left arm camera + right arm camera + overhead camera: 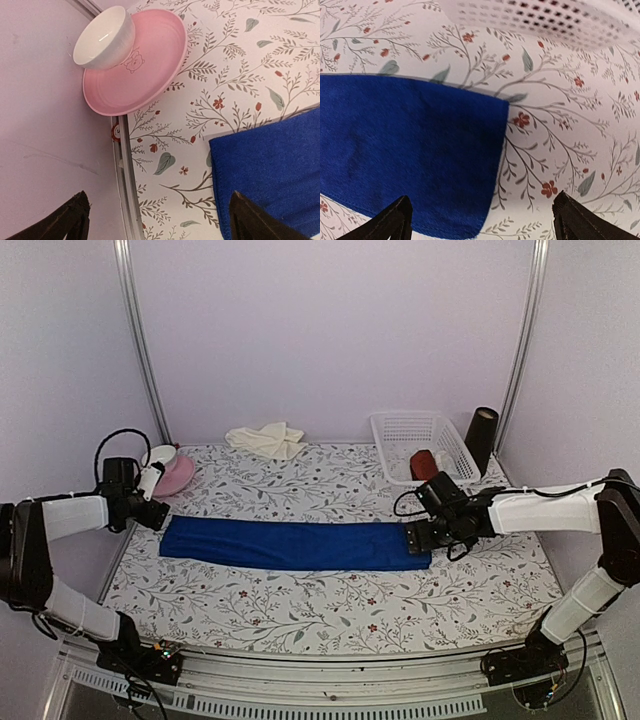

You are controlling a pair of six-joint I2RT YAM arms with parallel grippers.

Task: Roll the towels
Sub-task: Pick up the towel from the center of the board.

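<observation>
Blue towel (295, 543) lies flat across the floral table (330, 610); right gripper (412, 538) over its right end, left gripper (158, 514) at its left end — both with jaws wide apart, holding nothing; cream towel (266, 438) crumpled behind; white basket (400, 425) holds a dark red roll (423, 462); white bowl (102, 39) on pink plate (150, 75) — far left.

Top camera looks down from behind; wrist cameras close above opposite blue towel (295, 545) ends.

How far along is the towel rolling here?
Done: blue towel laid flat as a long strip. In hand: nothing; left tool and right tool are open at its ends. Left: roll it, then the cream towel, crumpled at the back.
</observation>
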